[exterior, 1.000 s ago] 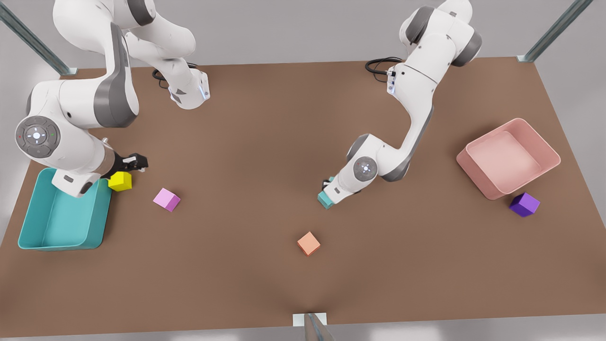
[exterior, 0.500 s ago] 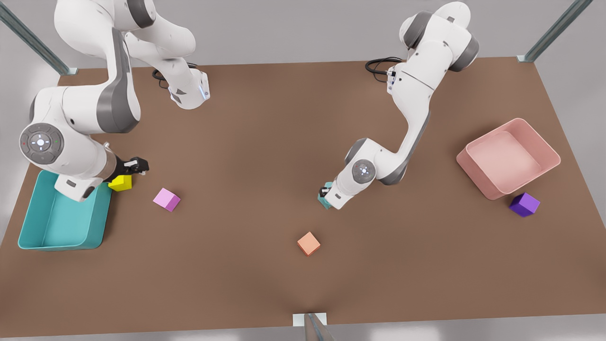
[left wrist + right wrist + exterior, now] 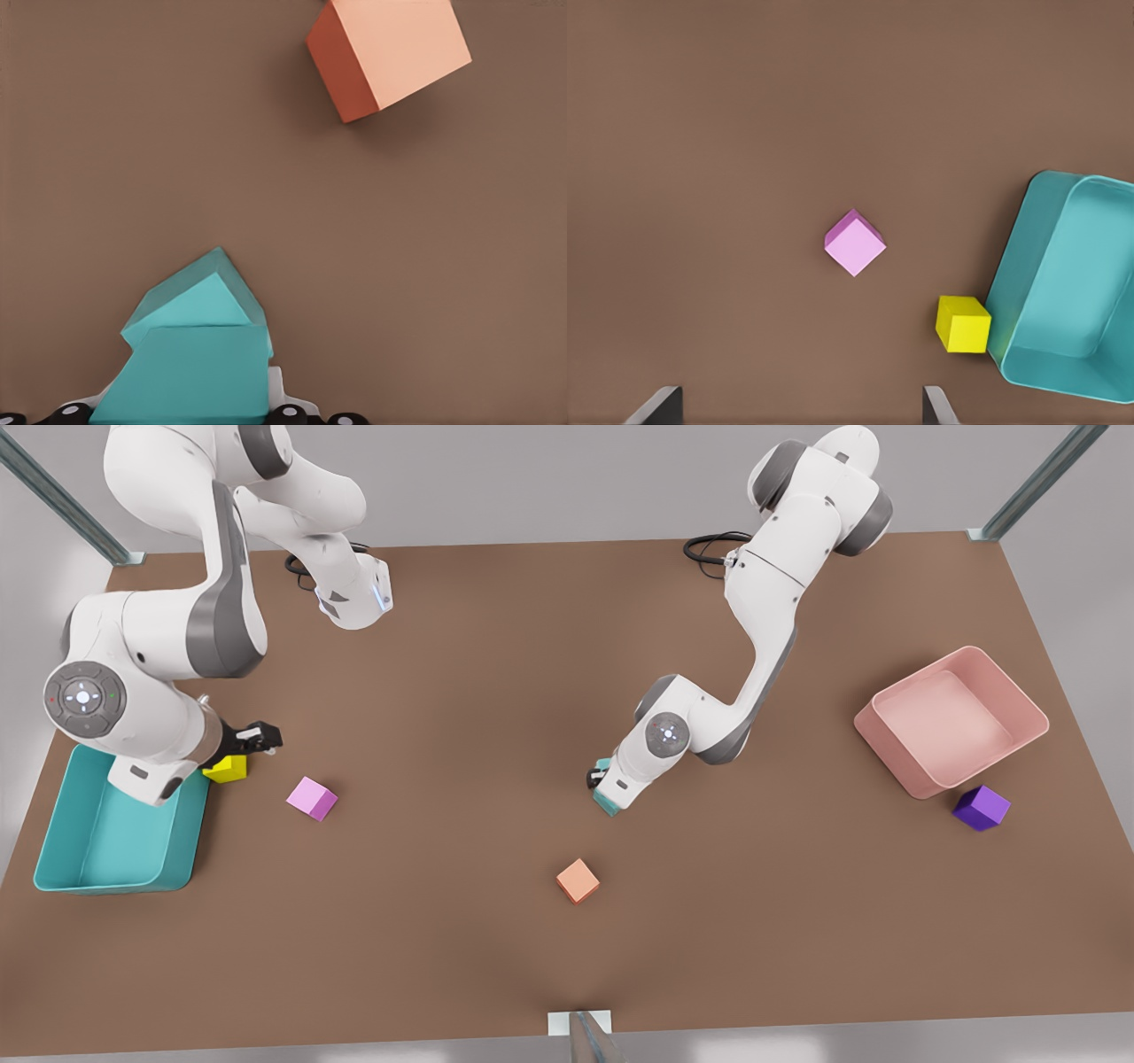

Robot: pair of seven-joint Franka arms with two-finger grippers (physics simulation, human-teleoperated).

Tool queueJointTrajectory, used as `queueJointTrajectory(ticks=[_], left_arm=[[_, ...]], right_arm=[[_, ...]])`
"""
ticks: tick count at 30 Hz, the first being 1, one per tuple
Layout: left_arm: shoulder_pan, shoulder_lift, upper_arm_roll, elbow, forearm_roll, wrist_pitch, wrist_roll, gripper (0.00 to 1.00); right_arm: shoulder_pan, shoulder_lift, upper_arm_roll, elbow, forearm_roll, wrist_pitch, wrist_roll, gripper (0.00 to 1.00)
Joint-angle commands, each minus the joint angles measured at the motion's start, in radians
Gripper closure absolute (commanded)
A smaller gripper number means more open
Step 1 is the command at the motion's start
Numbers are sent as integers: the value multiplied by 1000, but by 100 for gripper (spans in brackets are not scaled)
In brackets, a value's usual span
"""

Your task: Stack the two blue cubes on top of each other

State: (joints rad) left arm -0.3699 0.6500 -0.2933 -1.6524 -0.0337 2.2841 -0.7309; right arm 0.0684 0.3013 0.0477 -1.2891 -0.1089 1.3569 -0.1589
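In the left wrist view, one blue cube sits between the fingers of my left gripper, which is shut on it. The second blue cube lies just beyond it, turned at an angle; I cannot tell whether the two touch. In the front view, the left gripper is near the table's middle, with a blue cube showing under the hand. My right gripper hovers open at the front view's left, above a yellow cube, its fingers spread wide.
An orange cube lies in front of the left gripper. A pink cube sits near the yellow one. A teal tray stands at the front view's left and a pink tray at its right, with a purple cube beside it.
The left gripper has shifted slightly toward the front view's left with the blue cube. The right arm has moved a little, covering more of the yellow cube.
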Motion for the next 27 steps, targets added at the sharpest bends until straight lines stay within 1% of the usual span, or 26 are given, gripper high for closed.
queueJointTrajectory(ticks=[1, 4, 6, 7, 16, 27], left_arm=[[2, -1, -1, 0, -3, -14, -84, 32], [2, -3, 0, 0, 8, -40, -85, 31], [3, -3, 0, 0, 8, -40, -85, 6], [5, -1, 0, 0, 8, -40, -85, 0], [17, -9, 0, 6, 5, -48, -87, 0], [39, -9, 2, 74, -2, -75, -87, 0]], right_arm=[[2, 2, 1, 2, 1, 5, -1, 0], [2, 7, 3, 2, 1, 21, -1, 0], [2, 16, 3, 2, 1, 28, -1, 0], [2, 16, 3, 2, 1, 28, -1, 0], [1, 22, 1, 2, 1, 33, -2, 0], [-2, 28, 0, 2, 1, 34, -10, 0]])
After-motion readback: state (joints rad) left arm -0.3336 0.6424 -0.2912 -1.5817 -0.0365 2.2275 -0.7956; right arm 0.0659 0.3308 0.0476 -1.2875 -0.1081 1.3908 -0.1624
